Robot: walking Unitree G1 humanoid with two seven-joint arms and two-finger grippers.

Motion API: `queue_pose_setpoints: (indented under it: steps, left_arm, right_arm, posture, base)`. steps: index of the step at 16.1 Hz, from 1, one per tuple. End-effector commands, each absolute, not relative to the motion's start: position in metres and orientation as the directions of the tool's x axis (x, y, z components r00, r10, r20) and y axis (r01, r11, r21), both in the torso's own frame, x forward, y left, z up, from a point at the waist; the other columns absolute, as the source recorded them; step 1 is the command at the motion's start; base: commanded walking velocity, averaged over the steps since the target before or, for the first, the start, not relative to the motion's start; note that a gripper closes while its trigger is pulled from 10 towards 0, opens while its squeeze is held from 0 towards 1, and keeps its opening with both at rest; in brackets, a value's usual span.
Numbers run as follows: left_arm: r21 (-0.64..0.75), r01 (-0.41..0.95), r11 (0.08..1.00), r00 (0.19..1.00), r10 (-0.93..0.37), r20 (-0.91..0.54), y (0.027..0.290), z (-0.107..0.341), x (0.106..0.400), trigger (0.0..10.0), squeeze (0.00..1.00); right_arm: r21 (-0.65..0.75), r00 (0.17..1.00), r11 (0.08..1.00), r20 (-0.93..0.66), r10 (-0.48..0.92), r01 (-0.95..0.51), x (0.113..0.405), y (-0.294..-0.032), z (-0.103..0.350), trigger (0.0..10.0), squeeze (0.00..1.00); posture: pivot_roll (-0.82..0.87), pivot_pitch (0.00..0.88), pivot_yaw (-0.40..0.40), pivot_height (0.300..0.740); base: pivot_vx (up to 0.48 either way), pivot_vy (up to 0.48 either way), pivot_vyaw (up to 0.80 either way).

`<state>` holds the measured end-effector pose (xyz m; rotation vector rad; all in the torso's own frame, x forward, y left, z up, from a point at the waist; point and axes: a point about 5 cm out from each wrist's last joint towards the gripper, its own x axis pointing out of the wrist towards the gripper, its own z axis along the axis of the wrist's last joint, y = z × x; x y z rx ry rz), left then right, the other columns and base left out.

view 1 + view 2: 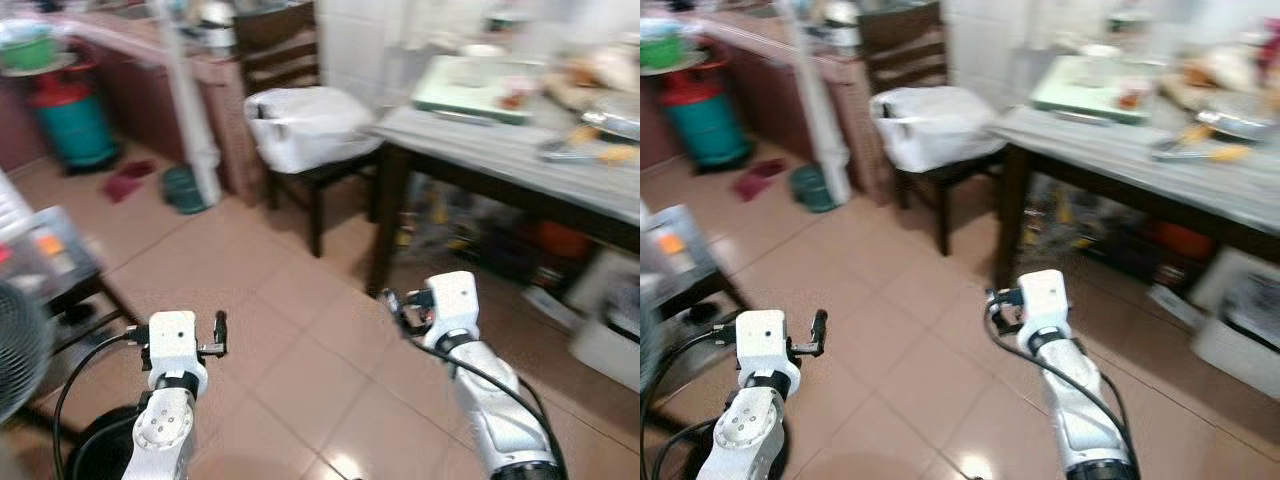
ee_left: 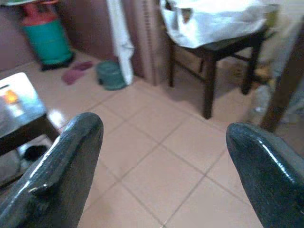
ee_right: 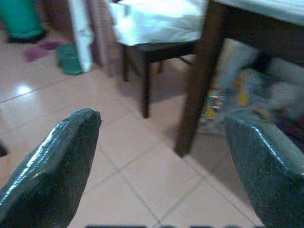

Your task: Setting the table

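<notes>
The table (image 1: pixel 500 150) stands far right, cluttered with dishes, out of reach; so the left gripper (image 2: pixel 161 171) and right gripper (image 3: pixel 161 166) hang low, spread wide, holding nothing.

Head eyes look down, somewhat blurred; wrist views share the chair (image 2: pixel 213 52).

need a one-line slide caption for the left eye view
Both grippers, left and right, open and empty over tiled floor, facing a bag-laden chair and cluttered table.
</notes>
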<state>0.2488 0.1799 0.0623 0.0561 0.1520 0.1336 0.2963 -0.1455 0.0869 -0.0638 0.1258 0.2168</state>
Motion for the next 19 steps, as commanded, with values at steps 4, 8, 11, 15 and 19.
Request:
queue_pose_setpoints:
  steps: [4, 8, 11, 15, 19]
  left_arm:
    - [0.078, -0.135, 0.988, 0.981, 0.145, -0.129, 0.186, 0.066, 0.249, 10.0, 0.0]
    - [0.074, -0.137, 0.988, 0.982, 0.145, -0.123, 0.19, 0.068, 0.251, 10.0, 0.0]
    - [0.075, -0.15, 0.986, 0.983, 0.157, -0.097, 0.197, 0.076, 0.255, 10.0, 0.0]
    - [0.07, -0.144, 0.987, 0.985, 0.15, -0.09, 0.195, 0.077, 0.253, 10.0, 0.0]
    - [0.061, -0.12, 0.991, 0.987, 0.126, -0.098, 0.189, 0.075, 0.249, 10.0, 0.0]
  right_arm:
    - [-0.033, 0.97, 0.976, -0.121, 0.211, -0.217, 0.294, -0.143, 0.089, 10.0, 0.0]
    - [-0.036, 0.975, 0.979, -0.101, 0.197, -0.201, 0.291, -0.145, 0.095, 10.0, 0.0]
    - [-0.037, 0.978, 0.979, -0.066, 0.2, -0.203, 0.293, -0.143, 0.107, 10.0, 0.0]
    - [-0.061, 0.985, 0.983, -0.035, 0.17, -0.172, 0.291, -0.146, 0.116, 10.0, 0.0]
    - [-0.068, 0.985, 0.983, -0.029, 0.171, -0.173, 0.287, -0.148, 0.119, 10.0, 0.0]
  posture:
    - [-0.2, 0.09, 0.073, 0.74]
    - [-0.21, 0.09, 0.073, 0.74]
    - [-0.21, 0.092, 0.072, 0.74]
    - [-0.22, 0.098, 0.082, 0.74]
    - [-0.23, 0.105, 0.087, 0.74]
  base:
    - [0.0, 0.0, -0.77]
    - [0.0, 0.0, -0.77]
    - [0.0, 0.0, -0.77]
    - [0.0, 0.0, -0.77]
    - [0.0, 0.0, -0.77]
